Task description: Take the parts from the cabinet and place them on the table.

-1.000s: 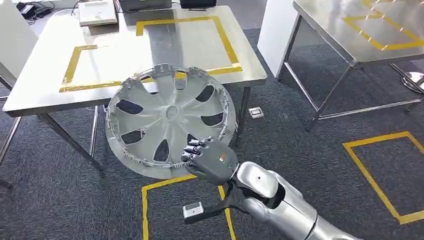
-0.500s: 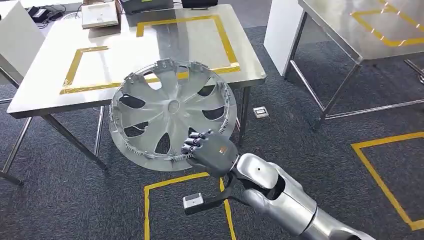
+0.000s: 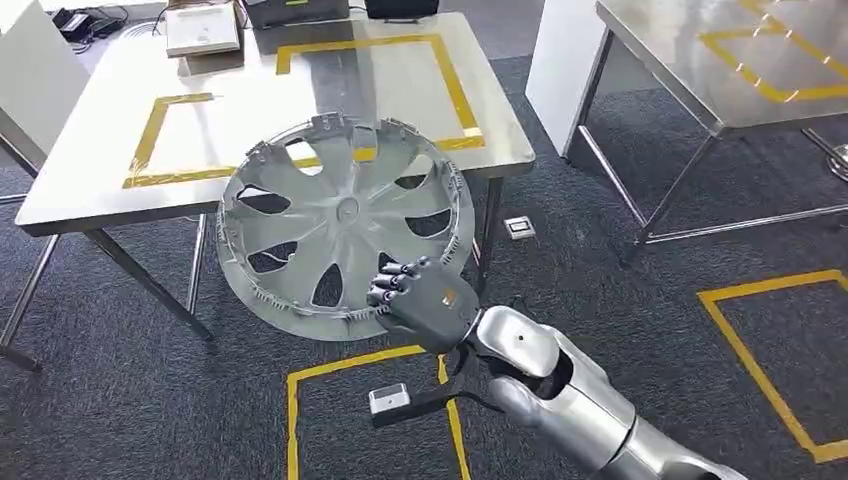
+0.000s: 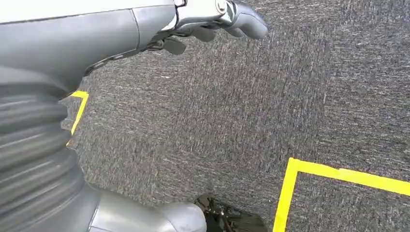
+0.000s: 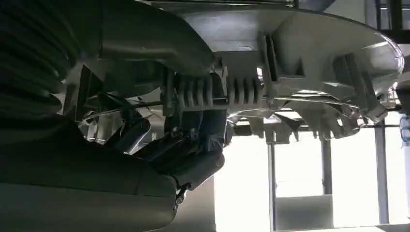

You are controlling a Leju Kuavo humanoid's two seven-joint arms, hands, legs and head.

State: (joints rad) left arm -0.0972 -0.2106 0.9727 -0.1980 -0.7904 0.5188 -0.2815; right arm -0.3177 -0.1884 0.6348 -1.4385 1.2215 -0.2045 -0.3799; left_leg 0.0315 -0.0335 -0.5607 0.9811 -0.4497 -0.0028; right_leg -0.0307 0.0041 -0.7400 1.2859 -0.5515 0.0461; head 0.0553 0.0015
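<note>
Grey carpet (image 3: 620, 260), hubcap (image 3: 340, 225) in right hand (image 3: 425, 305) nr table (image 3: 90, 190).

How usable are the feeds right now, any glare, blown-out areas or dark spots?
Head view: evenly lit and sharp, soft glare on the steel table. Right wrist view: strongly backlit, background blown white, the right hand and silver plastic hubcap are dim silhouettes. Left wrist view: clear, carpet slightly streaked.
</note>
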